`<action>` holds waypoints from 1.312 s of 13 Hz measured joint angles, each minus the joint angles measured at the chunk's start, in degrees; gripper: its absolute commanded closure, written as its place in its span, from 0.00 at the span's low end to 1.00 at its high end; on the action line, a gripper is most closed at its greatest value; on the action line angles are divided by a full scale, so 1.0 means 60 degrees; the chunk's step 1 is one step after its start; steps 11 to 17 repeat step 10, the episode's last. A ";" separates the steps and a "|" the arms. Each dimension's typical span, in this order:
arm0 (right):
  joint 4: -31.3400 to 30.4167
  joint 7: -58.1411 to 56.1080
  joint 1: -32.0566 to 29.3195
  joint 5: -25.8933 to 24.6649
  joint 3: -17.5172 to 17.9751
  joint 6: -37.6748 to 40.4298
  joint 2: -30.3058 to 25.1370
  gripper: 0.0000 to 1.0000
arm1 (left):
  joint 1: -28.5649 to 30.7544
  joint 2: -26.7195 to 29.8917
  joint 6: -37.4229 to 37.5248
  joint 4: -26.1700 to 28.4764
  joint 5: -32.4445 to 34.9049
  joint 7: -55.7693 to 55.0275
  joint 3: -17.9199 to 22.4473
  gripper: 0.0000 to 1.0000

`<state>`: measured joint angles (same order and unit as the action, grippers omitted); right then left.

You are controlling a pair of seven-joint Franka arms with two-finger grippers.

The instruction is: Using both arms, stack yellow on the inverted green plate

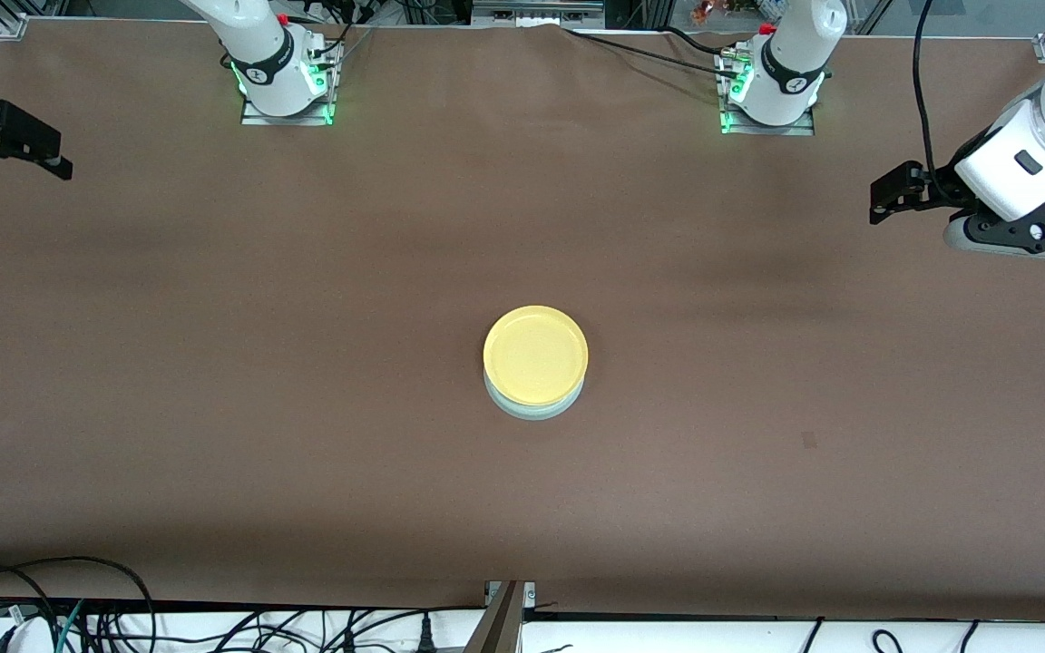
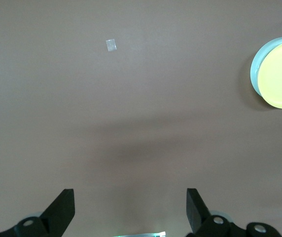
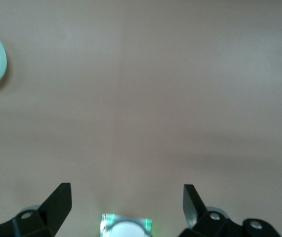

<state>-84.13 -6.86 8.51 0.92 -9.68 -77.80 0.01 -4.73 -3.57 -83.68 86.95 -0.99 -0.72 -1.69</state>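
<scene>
Even, diffuse overhead light is seen; soft broad shadows are cast across the brown surface [image 1: 214, 408]. Green base LEDs [image 1: 330, 113] glow. Focus is sharp; slight wrist-view softness is noted.

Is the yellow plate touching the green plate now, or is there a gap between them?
Touching. In the front view the yellow plate rests on top of the green plate, whose rim shows just beneath it with no gap. Both grippers are away at the table's ends.

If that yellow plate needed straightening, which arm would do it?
Neither clearly: the yellow plate sits on the green plate mid-table, with the left gripper and right gripper open at opposite table ends.
</scene>
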 measured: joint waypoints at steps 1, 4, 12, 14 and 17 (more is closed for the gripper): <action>-0.0066 0.0000 -0.0007 -0.0006 0.0011 0.0037 0.0058 0.00 | 0.0005 0.0000 -0.0001 0.0000 0.0000 0.0000 0.0006 0.00; -0.0096 0.0000 -0.0009 -0.0029 0.0023 0.0024 0.0368 0.00 | 0.0062 -0.0010 -0.0001 0.0000 0.0000 0.0000 0.0034 0.00; -0.0066 0.0012 -0.0013 -0.0051 0.0046 0.0005 0.0460 0.00 | 0.0067 -0.0030 -0.0001 0.0000 0.0000 0.0000 0.0036 0.00; -0.0066 0.0012 -0.0013 -0.0051 0.0046 0.0005 0.0460 0.00 | 0.0067 -0.0030 -0.0001 0.0000 0.0000 0.0000 0.0036 0.00; -0.0066 0.0012 -0.0013 -0.0051 0.0046 0.0005 0.0460 0.00 | 0.0067 -0.0030 -0.0001 0.0000 0.0000 0.0000 0.0036 0.00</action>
